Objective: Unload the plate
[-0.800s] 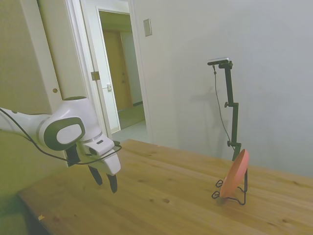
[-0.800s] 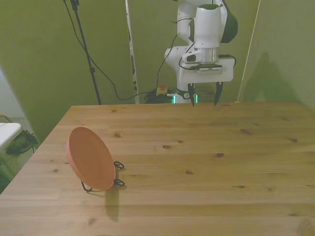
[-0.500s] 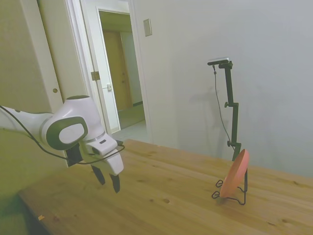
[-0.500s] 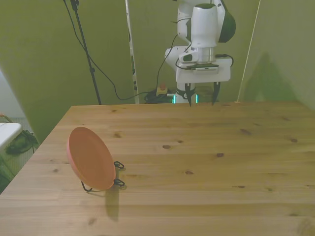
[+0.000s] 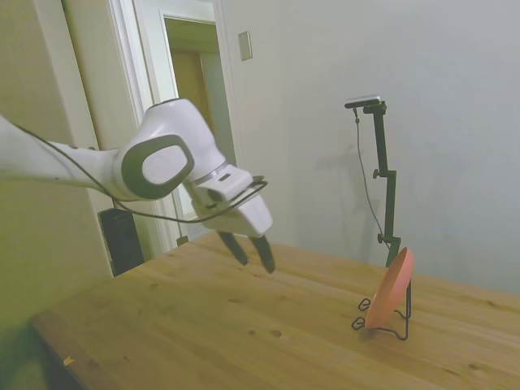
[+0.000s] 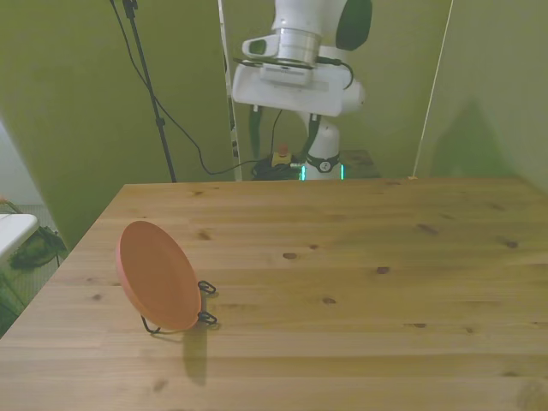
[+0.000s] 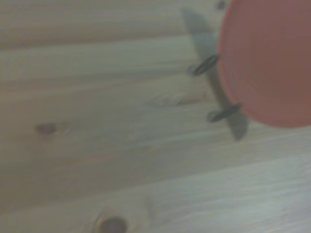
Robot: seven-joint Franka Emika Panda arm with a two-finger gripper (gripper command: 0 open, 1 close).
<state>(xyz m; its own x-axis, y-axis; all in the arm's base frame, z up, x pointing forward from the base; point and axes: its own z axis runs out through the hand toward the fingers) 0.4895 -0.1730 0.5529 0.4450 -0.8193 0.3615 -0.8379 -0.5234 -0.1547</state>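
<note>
The salmon plate [image 5: 392,286] stands on edge, tilted in a thin black wire stand [image 5: 400,328] on the wooden table [image 5: 244,325]. In the front view the plate [image 6: 157,274] is near the front view's left edge of the table, with the stand's loops [image 6: 206,318] showing beside it. My gripper [image 5: 254,258] hangs open and empty above the table, well short of the plate. In the front view the gripper [image 6: 283,147] is high over the table's far edge. The wrist view holds the blurred plate [image 7: 267,63] and a stand loop [image 7: 205,64].
The wooden table [image 6: 360,282] carries only the plate and its stand. Behind its far edge hang cables and a thin tripod pole [image 6: 150,86]. An open doorway [image 5: 199,122] lies past the table in the side view.
The arm has risen and swung toward the plate's side, to the front view's left. The gripper has stayed open. The plate has not moved.
</note>
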